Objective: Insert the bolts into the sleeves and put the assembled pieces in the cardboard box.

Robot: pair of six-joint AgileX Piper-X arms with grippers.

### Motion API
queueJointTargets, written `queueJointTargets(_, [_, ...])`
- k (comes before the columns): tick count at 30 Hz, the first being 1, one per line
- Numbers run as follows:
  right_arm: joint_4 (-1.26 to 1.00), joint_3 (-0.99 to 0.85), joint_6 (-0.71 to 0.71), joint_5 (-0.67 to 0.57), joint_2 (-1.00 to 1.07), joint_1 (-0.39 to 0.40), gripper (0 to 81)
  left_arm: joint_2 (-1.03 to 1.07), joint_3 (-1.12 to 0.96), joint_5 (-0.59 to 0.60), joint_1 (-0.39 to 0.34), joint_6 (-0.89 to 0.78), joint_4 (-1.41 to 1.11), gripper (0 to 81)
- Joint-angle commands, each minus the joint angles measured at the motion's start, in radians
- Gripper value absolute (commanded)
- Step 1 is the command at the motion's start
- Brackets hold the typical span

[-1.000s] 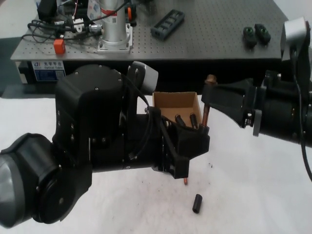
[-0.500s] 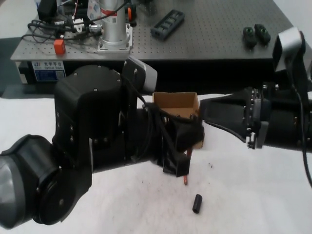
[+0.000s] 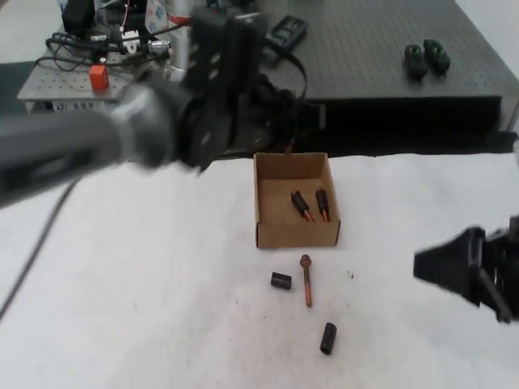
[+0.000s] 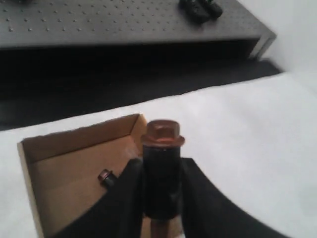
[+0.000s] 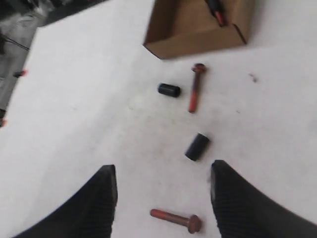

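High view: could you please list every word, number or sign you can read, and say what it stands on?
No text can be read.
Label on the perforated metal table's front edge: too blurred to read.
Cardboard box: no print visible.

No text, number or sign could be read anywhere. A pale label (image 3: 58,106) on the front edge of the perforated table behind the bench was half hidden and too small to make out.

Right gripper (image 5: 162,173) spread wide over the white cloth (image 5: 74,99), copper bolt (image 5: 176,219) lying between its fingers, black sleeve (image 5: 197,147) just beyond, second bolt (image 5: 195,88) and second sleeve (image 5: 169,89) near the cardboard box (image 5: 198,42), assembled piece (image 5: 216,12) inside
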Motion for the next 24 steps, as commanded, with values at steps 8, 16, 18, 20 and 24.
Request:
queueJointTargets(8, [0.118, 0.000, -0.029, 0.085, -0.007, 0.000, 41.7, 0.343, -0.443, -0.040, -0.001, 0.107, 0.354, 0.6])
queueJointTargets(16, [0.135, 0.000, -0.043, 0.092, -0.007, 0.000, 41.7, 0.407, -0.480, -0.024, 0.002, 0.116, 0.406, 7.8])
queueJointTargets(18, [0.131, 0.000, -0.043, 0.092, 0.001, 0.000, 41.7, 0.409, -0.480, -0.024, 0.002, 0.116, 0.409, 16.9])
queueJointTargets(20, [0.131, 0.000, -0.071, 0.082, 0.018, 0.004, 41.7, 0.409, -0.480, -0.024, 0.002, 0.116, 0.409, 25.9])
queueJointTargets(24, [0.124, 0.000, -0.080, 0.109, 0.093, 0.058, 41.7, 0.391, -0.480, -0.024, 0.002, 0.128, 0.431, 33.2])
